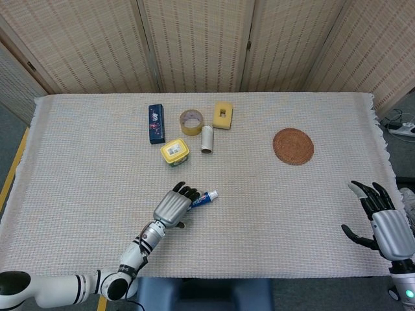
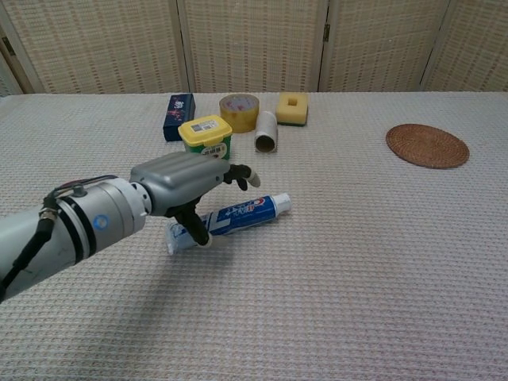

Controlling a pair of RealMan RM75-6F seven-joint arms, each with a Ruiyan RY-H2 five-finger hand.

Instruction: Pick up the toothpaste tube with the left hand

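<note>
The blue-and-white toothpaste tube (image 2: 248,209) lies flat on the woven table cover, cap end to the right; the head view shows only that cap end (image 1: 209,195). My left hand (image 2: 189,178) hovers over the tube's tail half with its fingers (image 2: 240,174) spread out above the tube. Its thumb reaches down beside the tail end, but whether it touches is unclear. The tube rests on the table, not gripped. In the head view the left hand (image 1: 174,206) covers most of the tube. My right hand (image 1: 384,225) stays at the table's near right edge, fingers apart and empty.
Behind the tube stand a yellow-lidded tub (image 2: 205,140), a blue box (image 2: 178,116), a tape roll (image 2: 239,112), a cardboard roll (image 2: 265,132) and a yellow sponge (image 2: 292,109). A round woven coaster (image 2: 427,145) lies at the far right.
</note>
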